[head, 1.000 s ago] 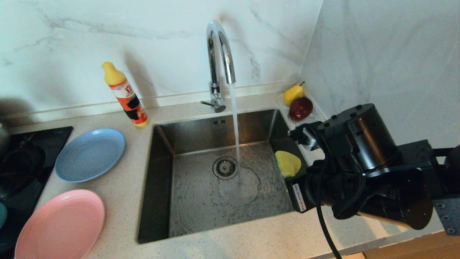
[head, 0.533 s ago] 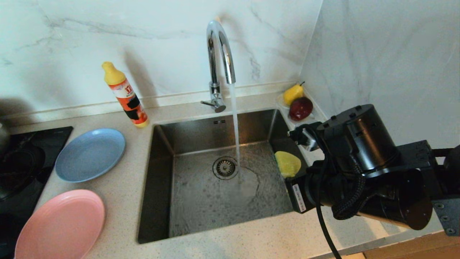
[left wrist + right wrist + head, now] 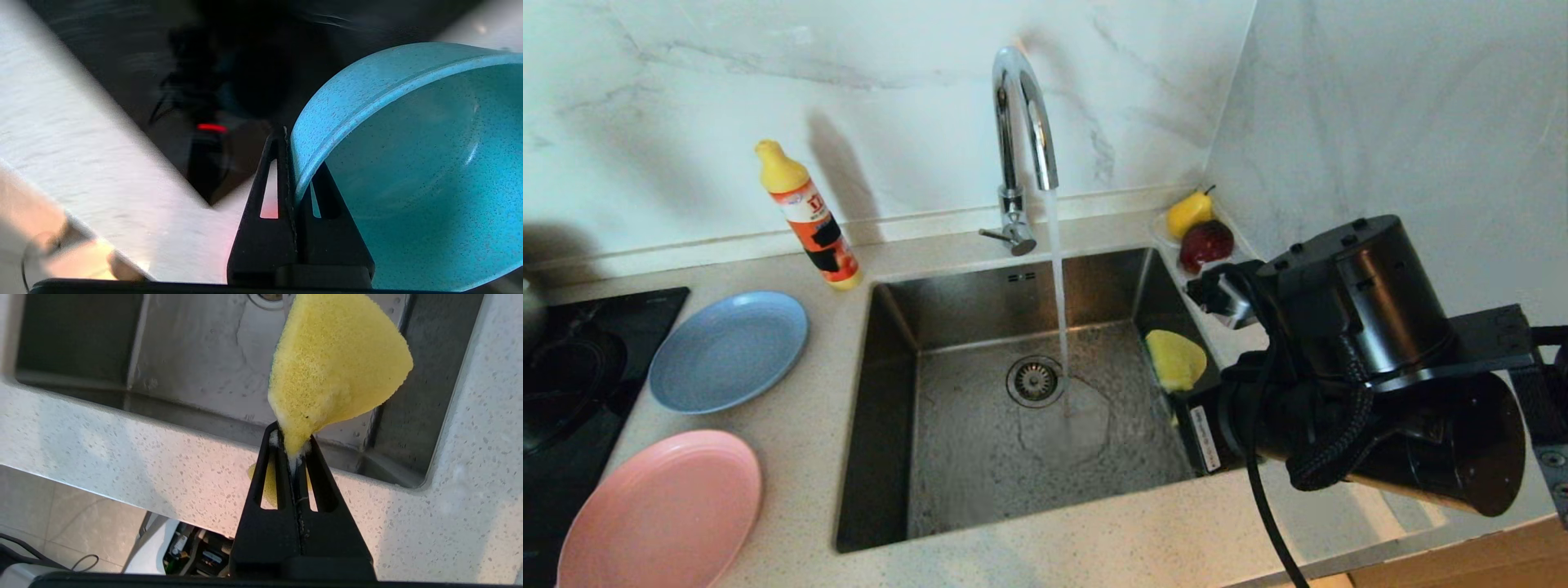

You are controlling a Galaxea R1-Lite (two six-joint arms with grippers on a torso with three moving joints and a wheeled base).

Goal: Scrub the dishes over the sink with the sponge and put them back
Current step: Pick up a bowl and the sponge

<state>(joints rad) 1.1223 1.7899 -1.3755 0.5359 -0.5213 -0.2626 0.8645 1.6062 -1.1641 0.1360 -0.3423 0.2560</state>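
Note:
My left gripper (image 3: 292, 159) is shut on the rim of the teal bowl (image 3: 408, 171), one finger outside the wall and one inside, above the black cooktop; neither shows in the head view. My right gripper (image 3: 292, 435) is shut on a corner of the yellow sponge (image 3: 1176, 359), which hangs over the right side of the steel sink (image 3: 890, 408). The light-blue plate (image 3: 727, 351) and the pink plate (image 3: 658, 510) lie on the counter left of the sink. Water runs from the curved tap (image 3: 1021, 106) onto the basin floor beside the drain (image 3: 1035, 380).
An orange detergent bottle (image 3: 809, 216) stands at the back, left of the tap. A yellow pear (image 3: 1188, 212) and a red apple (image 3: 1207, 243) sit in the back right corner. The black cooktop (image 3: 572, 367) fills the far left. My right arm covers the counter right of the sink.
A teal sliver at the head view's left edge has gone out of sight. My right arm has shifted slightly up and right, the sponge still in its grip over the sink.

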